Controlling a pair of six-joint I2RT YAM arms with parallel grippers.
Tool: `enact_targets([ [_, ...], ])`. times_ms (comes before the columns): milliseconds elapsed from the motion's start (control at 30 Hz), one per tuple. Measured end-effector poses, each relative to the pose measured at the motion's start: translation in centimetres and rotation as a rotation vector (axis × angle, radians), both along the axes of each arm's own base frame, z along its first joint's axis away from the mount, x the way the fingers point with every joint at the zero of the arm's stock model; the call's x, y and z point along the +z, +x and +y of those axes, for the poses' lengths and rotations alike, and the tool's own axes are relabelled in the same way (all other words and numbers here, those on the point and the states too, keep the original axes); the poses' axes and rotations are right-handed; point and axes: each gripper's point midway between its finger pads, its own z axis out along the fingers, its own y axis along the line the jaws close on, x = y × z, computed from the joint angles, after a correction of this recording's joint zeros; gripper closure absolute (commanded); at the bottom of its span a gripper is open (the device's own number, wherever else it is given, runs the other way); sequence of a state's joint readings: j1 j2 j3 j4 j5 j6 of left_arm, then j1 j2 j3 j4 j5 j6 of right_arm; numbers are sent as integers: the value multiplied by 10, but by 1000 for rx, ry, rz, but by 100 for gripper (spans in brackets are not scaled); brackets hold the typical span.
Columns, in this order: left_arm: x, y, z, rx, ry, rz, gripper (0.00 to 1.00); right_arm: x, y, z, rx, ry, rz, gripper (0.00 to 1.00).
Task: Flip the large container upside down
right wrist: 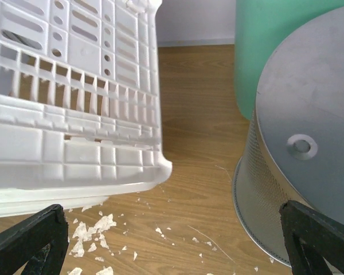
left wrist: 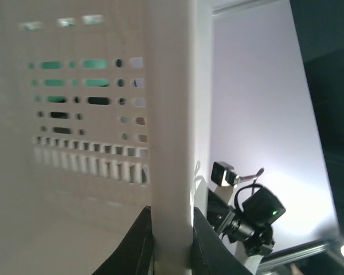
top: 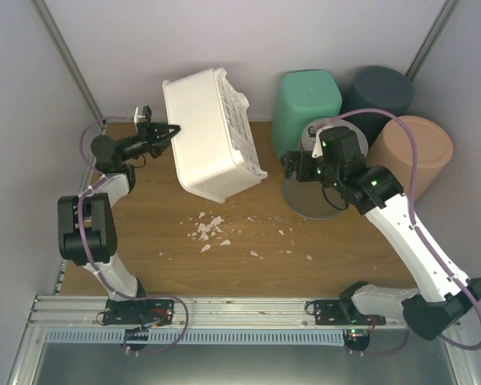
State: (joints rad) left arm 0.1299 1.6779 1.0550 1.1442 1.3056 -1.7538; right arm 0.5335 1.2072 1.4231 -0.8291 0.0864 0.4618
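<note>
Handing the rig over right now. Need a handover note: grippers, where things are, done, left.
Left gripper: shut on the rim wall of the white slotted basket.
Right gripper: open, holding nothing, between the basket and the upturned metal mesh bin.
Basket: tipped about onto its side, opening facing left. I can't tell whether its lower corner touches the table.
White flakes lie scattered on the table below it.
Done: grasp and partial tilt.
Left: finish the roll so the opening faces down, set it down, release.
</note>
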Motion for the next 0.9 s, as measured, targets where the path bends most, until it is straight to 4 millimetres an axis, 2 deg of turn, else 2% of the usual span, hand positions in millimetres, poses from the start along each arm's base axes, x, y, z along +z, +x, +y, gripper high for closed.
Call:
enact_targets([
  [200,-37,18,8,18,-116,140,100,-4,-2,-2,-10,-9,19,0],
  [367,-68,33,9,37,-171,245,100,2,1,-3,-26,-7,17,0],
  [467,-75,36,7,37,-181,254,100,2,2,-4,-35,-8,25,0],
  [567,-88,44,-5,16,-186,278,100,0,4,-3,-42,-17,42,0],
  [800,-85,75,-29,-29,-193,230,100,-7,12,-2,-56,-46,73,0],
  [833,-85,78,-32,-36,-193,225,97,-8,13,-1,-56,-48,76,0],
  [867,-88,83,-33,-38,-192,222,90,-9,14,-1,-56,-51,80,0],
  [900,-92,87,-34,-40,-192,227,78,-10,14,-1,-57,-52,82,0],
])
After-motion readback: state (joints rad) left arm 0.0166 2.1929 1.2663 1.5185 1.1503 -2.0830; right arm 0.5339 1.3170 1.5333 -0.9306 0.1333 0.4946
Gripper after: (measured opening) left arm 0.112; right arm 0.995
